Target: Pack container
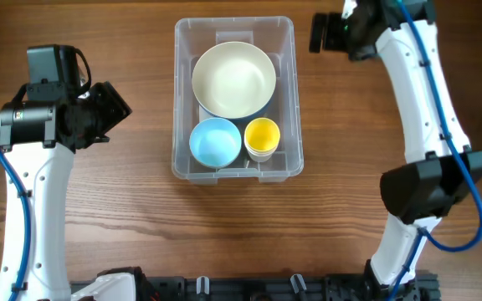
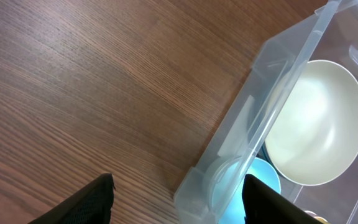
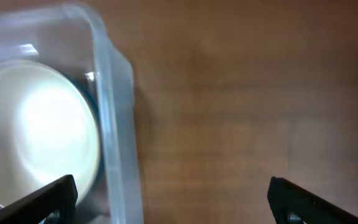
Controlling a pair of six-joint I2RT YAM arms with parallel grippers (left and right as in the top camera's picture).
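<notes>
Seen from overhead, the container (image 1: pixel 290 94) sits on the wooden table (image 1: pixel 124 196) at the middle of the far side. It holds a large cream bowl (image 1: pixel 233 79) at the far end, with a blue bowl (image 1: pixel 215 141) and a yellow cup (image 1: pixel 262 136) side by side at the near end. The left gripper (image 1: pixel 112 107) hangs over bare wood well to the left of the bin. The right gripper (image 1: pixel 317 33) hangs just beyond its far right corner. Neither touches anything.

In the left wrist view, the left gripper (image 2: pixel 178 182) has its two dark fingers (image 2: pixel 98 200) spread wide with nothing between them. Below them are the table and a corner of the container (image 2: pixel 277 70), with the cream bowl (image 2: pixel 319 124) and the blue bowl (image 2: pixel 263 174) showing through the clear wall.

The right wrist view is blurred. The right gripper (image 3: pixel 173 182) is also spread wide and holds nothing. The container's rounded corner (image 3: pixel 113 124) and the cream bowl (image 3: pixel 39 130) lie to the left, above wood grain.
</notes>
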